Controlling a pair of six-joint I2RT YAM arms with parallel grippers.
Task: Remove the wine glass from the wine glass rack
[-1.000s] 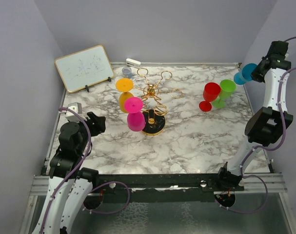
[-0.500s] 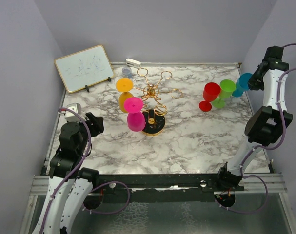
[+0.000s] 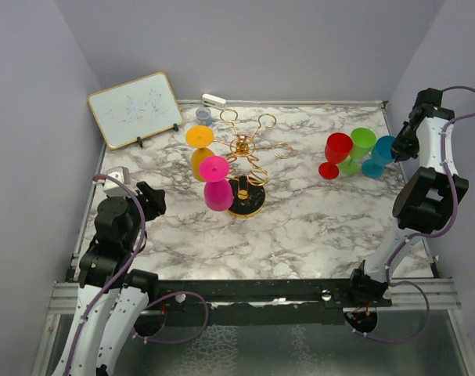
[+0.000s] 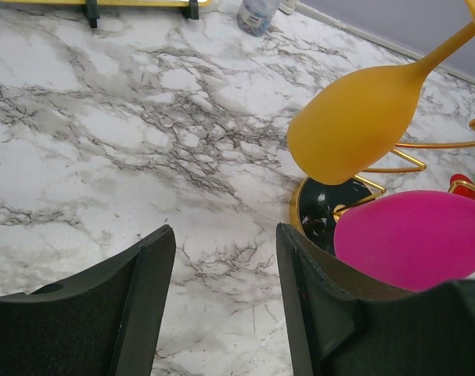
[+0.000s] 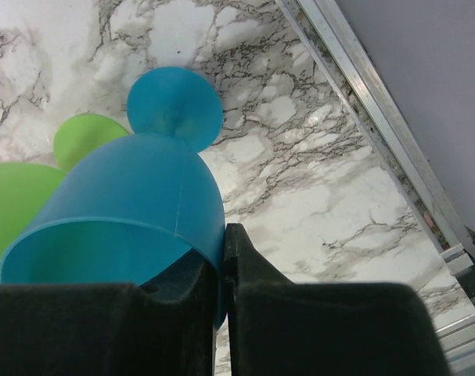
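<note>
The gold wine glass rack (image 3: 249,153) stands mid-table on its black base (image 4: 322,213). An orange wine glass (image 3: 199,149) and a pink wine glass (image 3: 217,184) hang upside down from its left arms. Both also show in the left wrist view, the orange glass (image 4: 354,129) above the pink glass (image 4: 413,239). My left gripper (image 3: 152,197) is open over bare marble left of the rack, its jaws (image 4: 225,258) holding nothing. At the right edge my right gripper (image 3: 396,150) is shut on the rim wall of an upright blue wine glass (image 5: 135,204), with one finger inside the bowl.
A red glass (image 3: 336,150) and a green glass (image 3: 361,145) stand just left of the blue glass (image 3: 380,150). A whiteboard (image 3: 135,110), a small blue-grey cup (image 3: 203,116) and a white object (image 3: 214,100) sit at the back left. The table's metal side rail (image 5: 378,102) runs close on the right.
My right gripper has carried the blue glass from high at the back right corner down and toward me, next to the green glass. The left arm has barely moved.
</note>
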